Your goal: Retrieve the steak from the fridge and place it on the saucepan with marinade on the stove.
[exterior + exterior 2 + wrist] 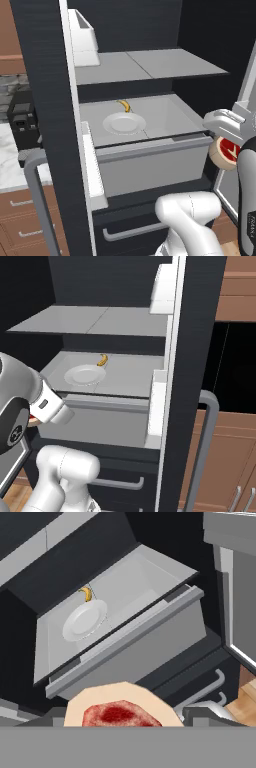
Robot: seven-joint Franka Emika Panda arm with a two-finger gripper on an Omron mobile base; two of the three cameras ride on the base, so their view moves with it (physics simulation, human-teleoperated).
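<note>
Carrying now, out of the fridge (45,100) and clear of its open front. Steak (226,151) riding at the tool (223,150), a round red cut with a pale rim, hanging off the right end of the pulled-out grey drawer (150,160), nearer than the shelf. Tool clamped on the steak, by the look of the left base view; fingertips themselves hidden behind meat and wrist, so the exact bite not readable. Up close in the hand view, steak (120,713) sitting right at the bottom edge, marbled red centre, tan border.

Left behind in the drawer: a white plate (124,123), bare, and a small yellow item (124,105) just beyond it, far side. Same pair seen from the right base view, plate (85,375) to the left, yellow item (102,360) behind it.

For a clean carry: grip kept firm and level, no tilting the flat cut. Wrist drawn back and away from the drawer lip and the door edge on the right before any swing. Slow turn of the base towards the stove, wide arc, nothing brushing the long grey handle (35,190). Saucepan and marinade yet to come into sight, so some way to go by this reckoning.

Writing: faint vertical lettering on the dark forearm (248,220), too small to read. No brand or label legible elsewhere.
</note>
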